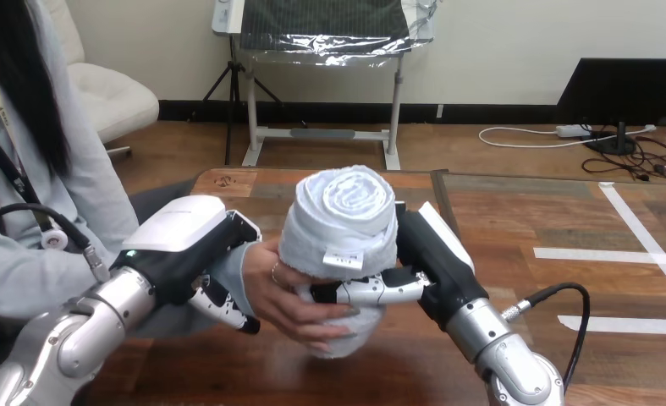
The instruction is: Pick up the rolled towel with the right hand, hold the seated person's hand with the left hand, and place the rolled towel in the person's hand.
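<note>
White rolled towel [342, 228], upright, spiral top

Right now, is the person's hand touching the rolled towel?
Touching. The head view shows the person's hand cupping the rolled towel at its lower end, fingers against the cloth.

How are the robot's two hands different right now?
The left hand is closed on nothing beside the person's wrist; the right hand curls round the white rolled towel. The left hand sits left of the towel; the right hand sits right of it. Both are black with white shells.
</note>
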